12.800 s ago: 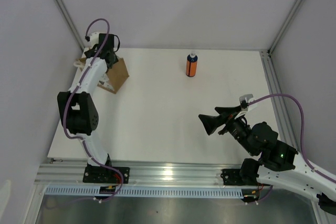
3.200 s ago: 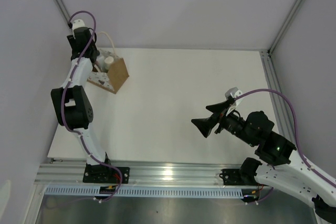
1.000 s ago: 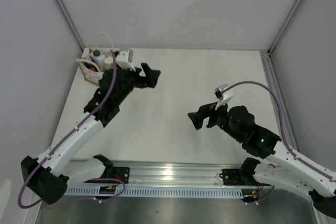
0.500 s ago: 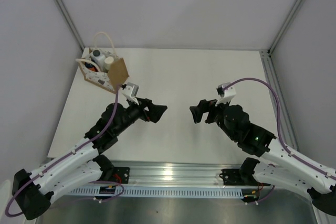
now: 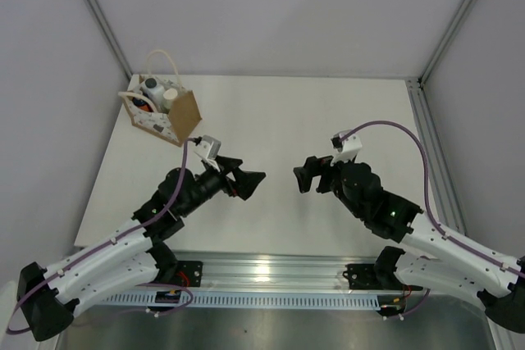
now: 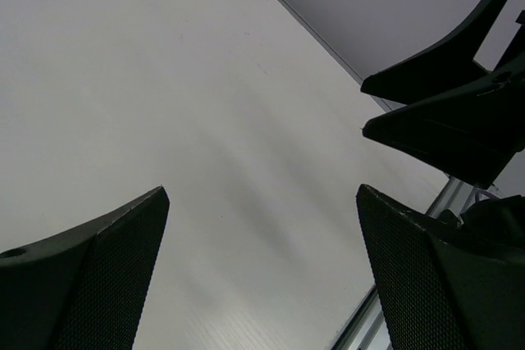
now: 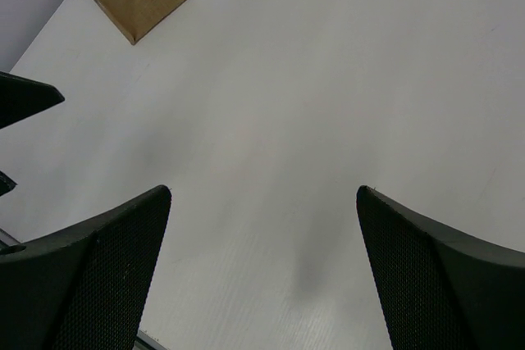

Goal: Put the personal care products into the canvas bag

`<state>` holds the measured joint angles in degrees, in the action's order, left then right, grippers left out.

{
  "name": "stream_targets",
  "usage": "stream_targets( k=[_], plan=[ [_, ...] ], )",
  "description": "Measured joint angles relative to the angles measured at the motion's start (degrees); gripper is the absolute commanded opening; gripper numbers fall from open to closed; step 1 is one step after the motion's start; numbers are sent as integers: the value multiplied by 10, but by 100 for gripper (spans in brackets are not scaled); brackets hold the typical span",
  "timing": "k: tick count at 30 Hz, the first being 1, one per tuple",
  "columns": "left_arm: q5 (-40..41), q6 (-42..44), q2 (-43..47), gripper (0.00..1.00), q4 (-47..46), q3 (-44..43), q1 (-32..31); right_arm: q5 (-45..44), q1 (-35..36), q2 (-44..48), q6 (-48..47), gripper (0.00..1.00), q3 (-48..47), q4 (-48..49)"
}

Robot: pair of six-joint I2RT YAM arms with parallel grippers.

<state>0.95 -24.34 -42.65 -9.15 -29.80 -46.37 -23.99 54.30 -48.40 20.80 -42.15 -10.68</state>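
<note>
Top external view: bottles (image 5: 152, 88) stand inside the canvas bag (image 5: 182, 116); left tool (image 5: 249, 179) and right tool (image 5: 300, 178) gape wide and empty, well apart from it. Task looks complete; keep both tools away from the bag so nothing tips it.

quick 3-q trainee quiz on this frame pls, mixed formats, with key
1. True or false: the left tool and the right tool are both open and empty.
2. The canvas bag stands:
A) at the far-left corner of the table
B) between the two tools
C) at the near right edge
3. How many of the bottles stand on the table outside the bag?

Key: 1 true; 2 A; 3 zero. The ones in view sit in the bag's mouth.
</note>
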Motion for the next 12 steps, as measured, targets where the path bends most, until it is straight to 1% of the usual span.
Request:
stream_targets(
  k=[8, 12],
  plan=[
    [5, 5, 35, 99, -16, 11, -8, -7, 0, 61, -1, 99, 22, 15],
    [13, 9, 42, 99, -20, 14, -11, -11, 0, 70, -1, 100, 26, 23]
  ],
)
